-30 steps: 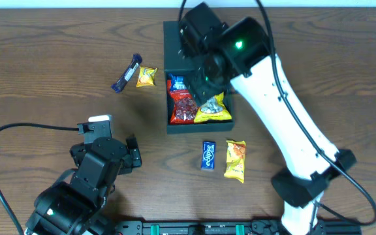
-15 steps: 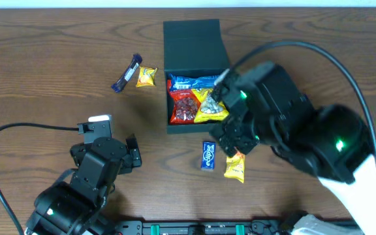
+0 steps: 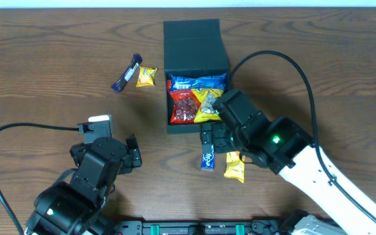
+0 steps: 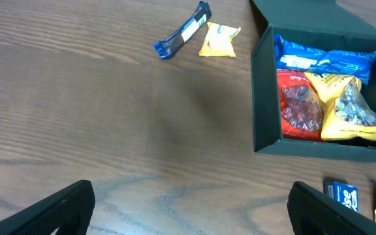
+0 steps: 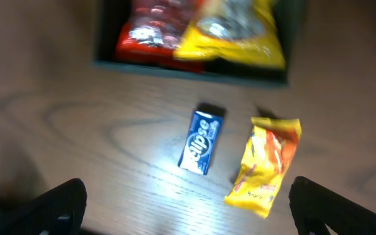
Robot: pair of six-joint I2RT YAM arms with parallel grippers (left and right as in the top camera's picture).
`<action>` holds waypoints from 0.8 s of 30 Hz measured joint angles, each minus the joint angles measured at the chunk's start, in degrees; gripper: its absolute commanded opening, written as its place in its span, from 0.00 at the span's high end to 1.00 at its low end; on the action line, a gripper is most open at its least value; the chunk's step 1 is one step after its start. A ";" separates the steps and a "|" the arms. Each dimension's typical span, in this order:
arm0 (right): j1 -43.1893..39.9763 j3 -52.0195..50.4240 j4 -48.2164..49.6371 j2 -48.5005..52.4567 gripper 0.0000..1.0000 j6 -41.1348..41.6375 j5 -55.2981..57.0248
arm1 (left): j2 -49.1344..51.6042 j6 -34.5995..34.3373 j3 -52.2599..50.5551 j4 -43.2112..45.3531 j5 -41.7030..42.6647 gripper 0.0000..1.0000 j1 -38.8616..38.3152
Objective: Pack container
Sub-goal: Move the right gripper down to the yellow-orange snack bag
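The container (image 3: 194, 40) is a dark teal-green, matte, square cardboard box that stands on the brown wood-grain counter (image 3: 57, 46) toward its far middle, with its hinged flap lid thrown back flat on the far side so the inside shows from above. It dwarfs every packet around it, and it already holds a blue packet (image 3: 198, 82) along the back, a red packet (image 3: 183, 108) at the front left and a yellow packet (image 3: 209, 109) at the front right, the three lying close together and partly overlapping. The right tool (image 5: 188, 212) hangs just in front of the container's near wall, outside the box, its fingers spread wide at the lower corners of the right wrist view and gripping nothing; that view is blurred, yet the near wall and the red and yellow packets fill its top edge. Below this tool, on the counter beside the near wall, lie a small blue gum pack (image 5: 202, 141) and an orange-yellow packet (image 5: 266, 166), side by side and apart from each other. The left tool (image 4: 191, 209) is well apart from the container, near the front left of the counter, its fingers also set wide and empty, with the box at the upper right of its view. Left of the container rest a dark blue bar (image 3: 126, 73) and a small yellow packet (image 3: 146, 76), touching or nearly so
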 measured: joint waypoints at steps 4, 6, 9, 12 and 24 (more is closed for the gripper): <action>0.00 -7.58 3.65 -1.90 0.01 7.02 0.83 | 0.00 0.00 0.00 0.00 0.02 0.04 0.00; 0.00 -10.58 4.90 -2.95 0.01 8.74 0.68 | 0.00 0.00 0.00 -0.02 0.00 0.05 0.00; 0.00 -14.49 6.05 -4.96 0.01 12.76 0.48 | 0.00 0.00 0.00 -0.02 0.00 0.05 0.00; 0.00 -16.81 6.25 -6.95 0.01 16.04 0.66 | 0.00 0.00 0.00 -0.02 0.00 0.05 0.00; -5.49 -27.52 12.46 -19.74 0.01 21.92 0.72 | 0.00 0.00 0.00 0.00 0.00 0.05 0.00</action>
